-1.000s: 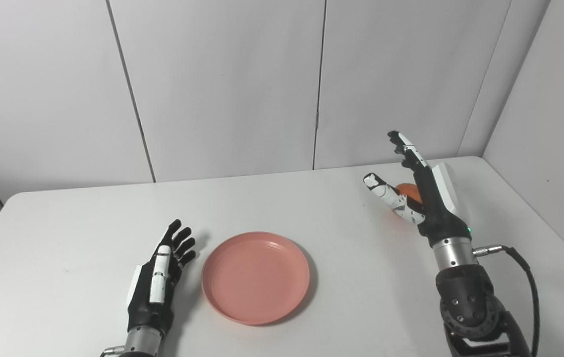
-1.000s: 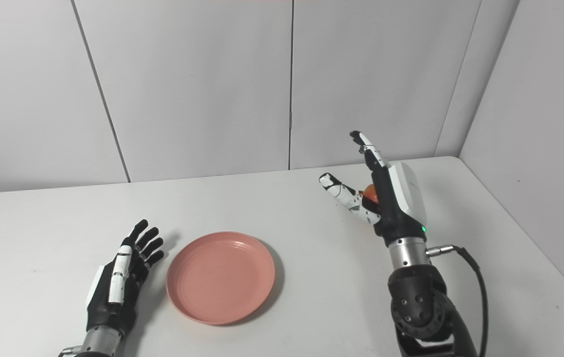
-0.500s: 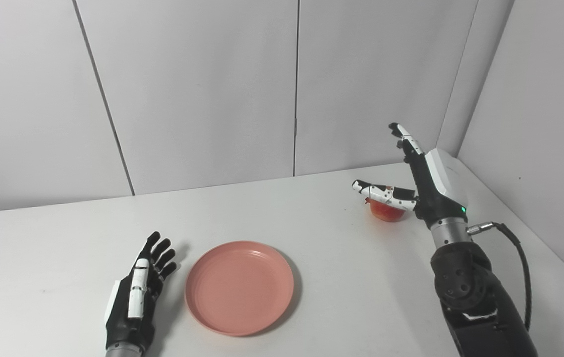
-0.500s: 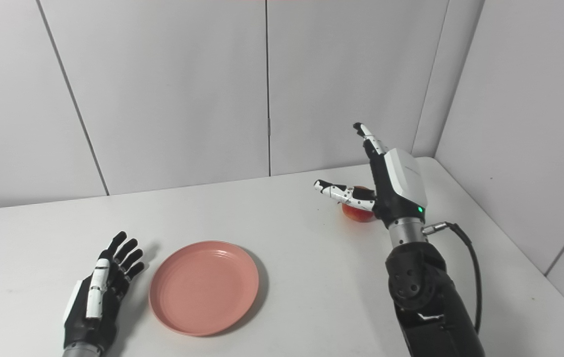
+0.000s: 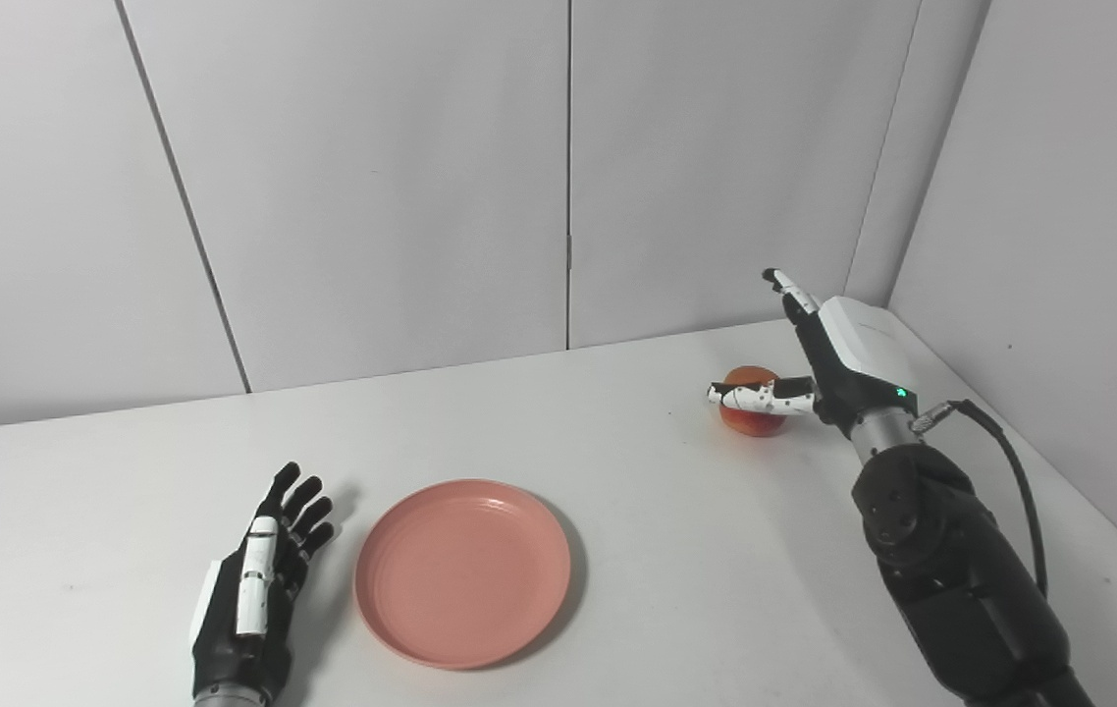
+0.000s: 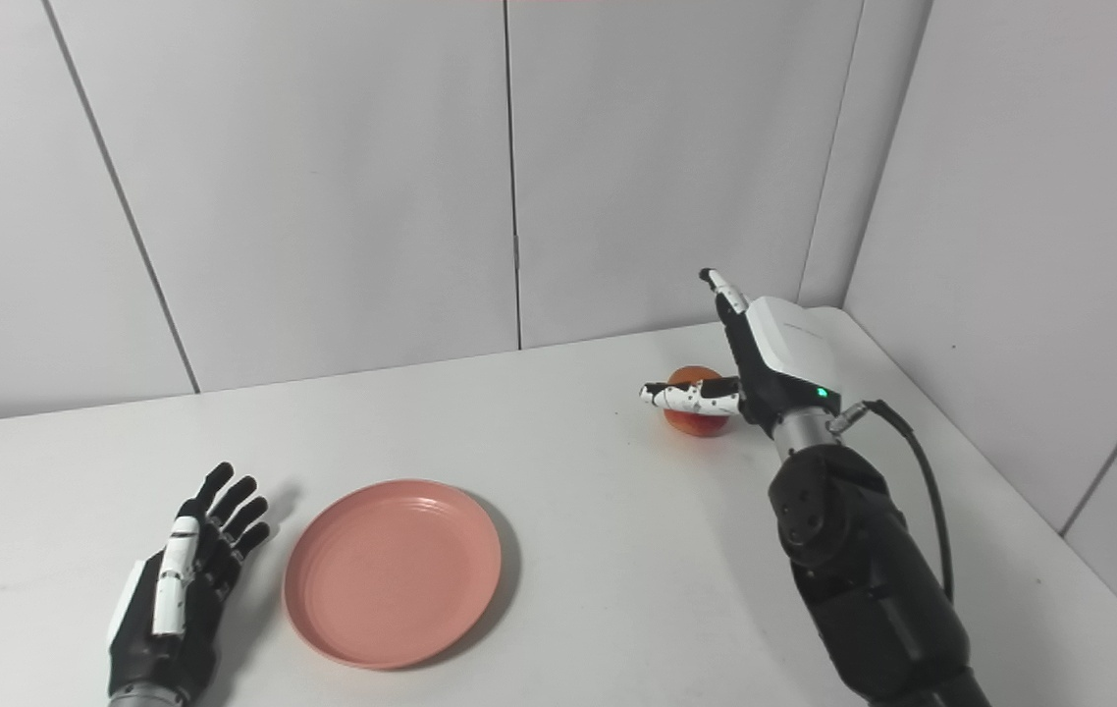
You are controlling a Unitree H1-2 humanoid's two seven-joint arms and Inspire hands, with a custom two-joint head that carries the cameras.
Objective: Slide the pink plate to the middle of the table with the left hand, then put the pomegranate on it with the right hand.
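Note:
The pink plate (image 5: 463, 572) lies flat on the white table (image 5: 657, 511), left of the middle and near the front. My left hand (image 5: 254, 589) rests open on the table just left of the plate, apart from it. The red-orange pomegranate (image 5: 751, 414) sits at the far right of the table. My right hand (image 5: 819, 368) is open right at the pomegranate; its thumb crosses in front of the fruit and its fingers point up behind it. Whether it touches the fruit I cannot tell. The same shows in the right eye view, with the pomegranate (image 6: 694, 413) and the right hand (image 6: 760, 363).
White wall panels (image 5: 558, 167) stand close behind the table, and a side wall (image 5: 1059, 245) closes the right. The table's right edge (image 5: 1098, 501) runs near my right arm. A black cable (image 5: 1010, 471) loops from the right wrist.
The camera view has shifted. My right hand has reached farther and lower to the pomegranate, its thumb now across the fruit's front. The left hand and the plate have not moved on the table.

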